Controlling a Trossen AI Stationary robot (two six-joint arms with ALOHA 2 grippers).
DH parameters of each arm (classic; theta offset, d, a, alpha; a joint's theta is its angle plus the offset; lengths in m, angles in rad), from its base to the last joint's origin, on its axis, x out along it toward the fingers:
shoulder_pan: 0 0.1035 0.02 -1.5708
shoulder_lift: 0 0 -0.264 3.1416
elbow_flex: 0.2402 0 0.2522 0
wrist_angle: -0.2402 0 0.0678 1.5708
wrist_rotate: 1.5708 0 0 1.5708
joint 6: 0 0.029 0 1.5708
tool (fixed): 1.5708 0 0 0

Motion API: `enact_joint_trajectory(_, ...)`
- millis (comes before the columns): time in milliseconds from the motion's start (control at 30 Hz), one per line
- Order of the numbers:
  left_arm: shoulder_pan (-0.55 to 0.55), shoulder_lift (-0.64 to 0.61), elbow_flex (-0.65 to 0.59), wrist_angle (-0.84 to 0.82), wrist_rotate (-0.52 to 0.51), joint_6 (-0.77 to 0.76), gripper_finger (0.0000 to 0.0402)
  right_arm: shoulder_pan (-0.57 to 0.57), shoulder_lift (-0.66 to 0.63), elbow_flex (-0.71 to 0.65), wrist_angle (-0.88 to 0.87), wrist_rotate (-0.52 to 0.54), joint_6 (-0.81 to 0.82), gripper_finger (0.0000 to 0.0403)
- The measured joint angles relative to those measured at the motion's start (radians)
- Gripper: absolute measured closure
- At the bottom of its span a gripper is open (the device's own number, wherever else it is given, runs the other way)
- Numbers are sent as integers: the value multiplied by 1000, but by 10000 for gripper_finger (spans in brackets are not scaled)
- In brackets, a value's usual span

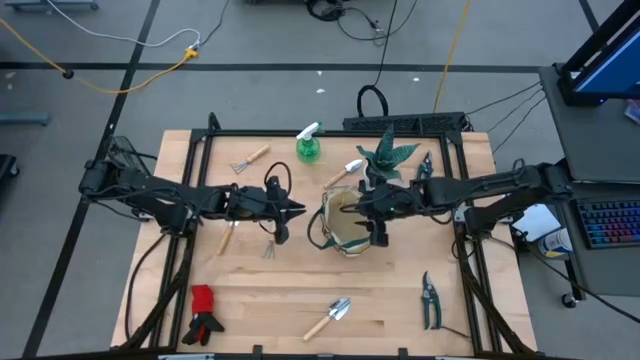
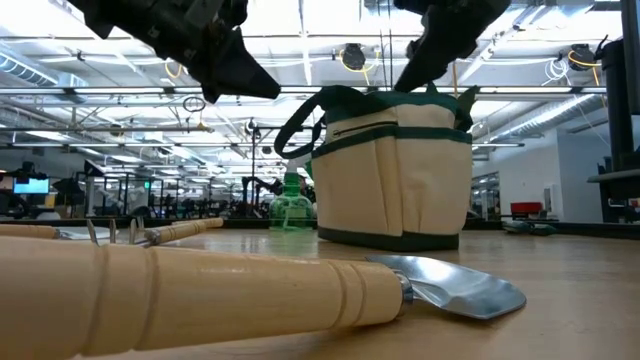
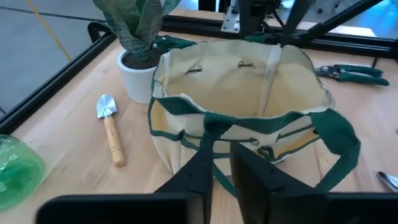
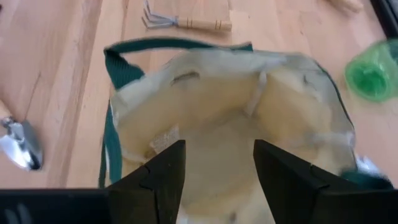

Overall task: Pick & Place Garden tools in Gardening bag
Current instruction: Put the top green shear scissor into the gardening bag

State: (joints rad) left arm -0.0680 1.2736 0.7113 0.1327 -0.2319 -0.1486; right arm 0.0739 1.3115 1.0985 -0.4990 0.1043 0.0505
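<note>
The gardening bag (image 1: 345, 232), beige with green trim and loop handles, stands upright at the table's middle, its mouth open. My left gripper (image 1: 298, 210) hovers just left of it, its fingers a little apart (image 3: 222, 171), facing the bag's near wall and green strap (image 3: 214, 134). My right gripper (image 1: 362, 212) hangs open over the bag's mouth (image 4: 217, 168), nothing between its fingers. A rake (image 1: 250, 158), a green spray bottle (image 1: 309, 146), trowels (image 1: 345, 172) (image 1: 330, 317), shears (image 1: 430, 298) and gloves (image 1: 203, 312) lie around on the table. My left gripper points level at the bag from the table's left. The green strap (image 3: 217, 144) shows through the narrow gap between its fingers; I cannot tell whether they touch it.
A spiky green plant in a white pot (image 1: 388, 155) stands behind the bag, with a second pair of shears (image 1: 425, 165) beside it. A fork (image 1: 270, 245) lies under my left arm. A black frame (image 1: 470, 240) edges the table. A trowel lies at the near middle.
</note>
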Motion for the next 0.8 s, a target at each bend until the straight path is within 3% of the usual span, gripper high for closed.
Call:
enact_joint_trajectory(200, 20, 0, 0, 42, -4, 13, 261, 0, -92, 0, -82, 3, 64, 218)
enact_joint_trajectory(367, 30, 0, 0, 63, -4, 12, 228, 0, -150, 0, -191, 5, 152, 219)
enact_joint_trajectory(667, 30, 0, 0, 53, -3, 8, 234, -1, -196, 0, -435, 232, 385, 220)
enact_joint_trajectory(800, 30, 0, 0, 51, -3, 10, 240, -10, -198, -2, -562, 283, 538, 220)
